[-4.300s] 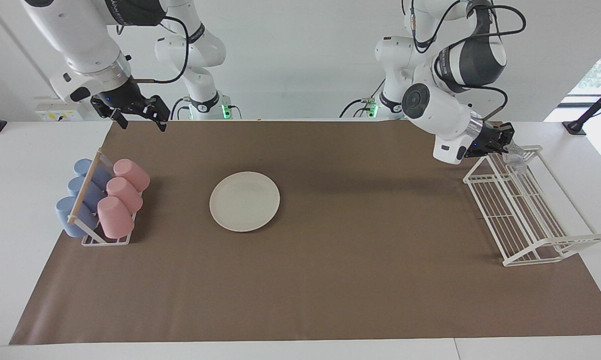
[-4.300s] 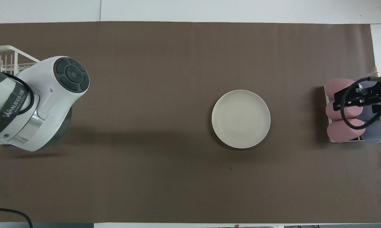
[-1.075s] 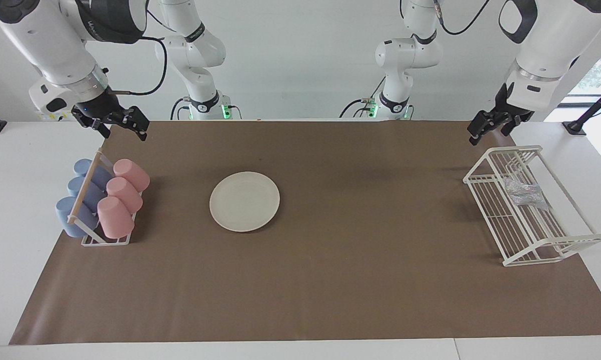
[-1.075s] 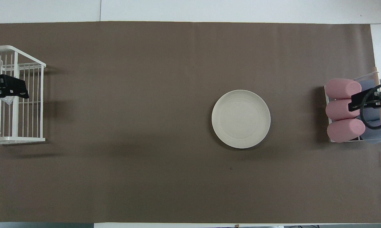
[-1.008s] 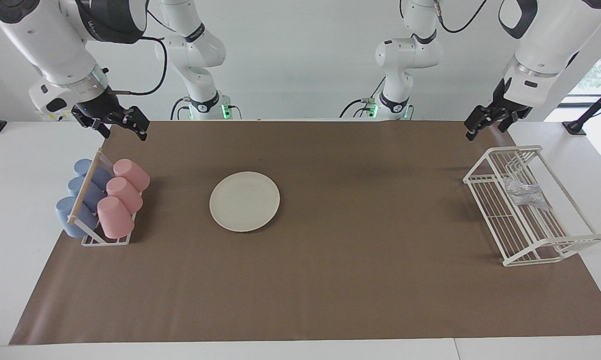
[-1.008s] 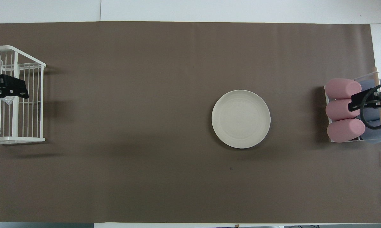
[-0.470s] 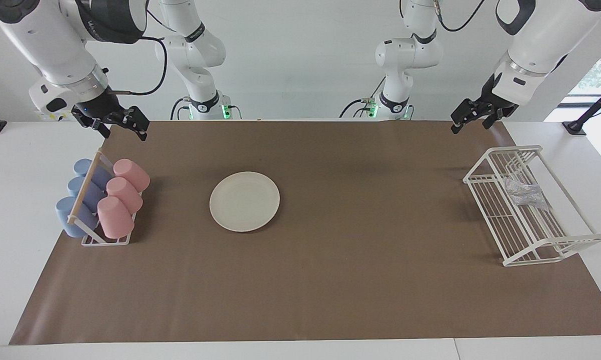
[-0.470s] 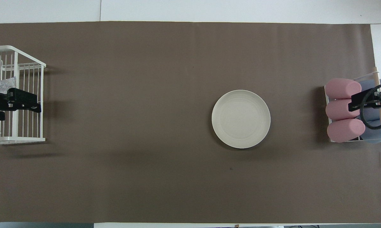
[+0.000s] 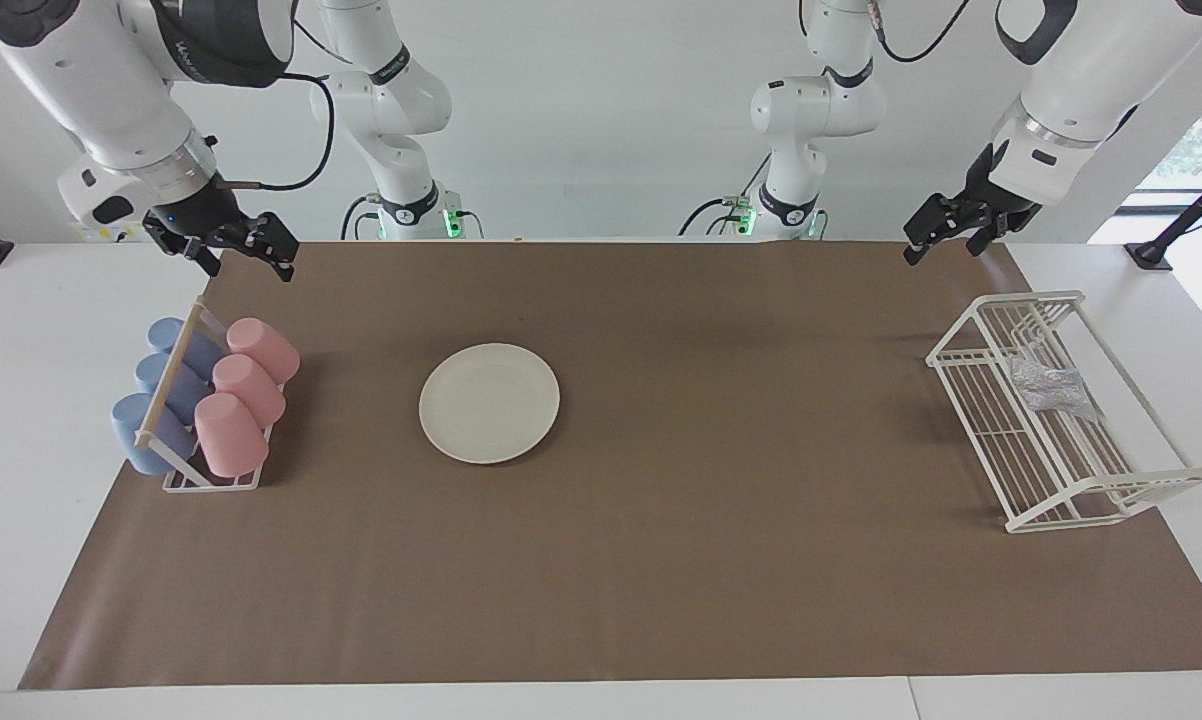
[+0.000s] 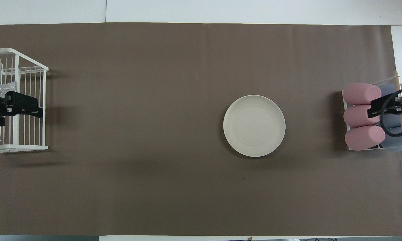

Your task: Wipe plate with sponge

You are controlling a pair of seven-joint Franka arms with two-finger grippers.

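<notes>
Facing view: brown mat (image 9: pixel 661 560) covers white table (image 9: pixel 21 400), white wall (image 9: pixel 601 120).

Looks like a robotics lab: two white arms (image 9: pixel 391 110) bolted behind a white desk (image 9: pixel 21 400) with brown paper (image 9: pixel 661 560), bare walls.

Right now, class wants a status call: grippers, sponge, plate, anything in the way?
Left gripper open, empty, raised over the mat's edge near the white rack. Right gripper open, waiting above the cup rack. Sponge in the white rack; plate bare. Path clear.
</notes>
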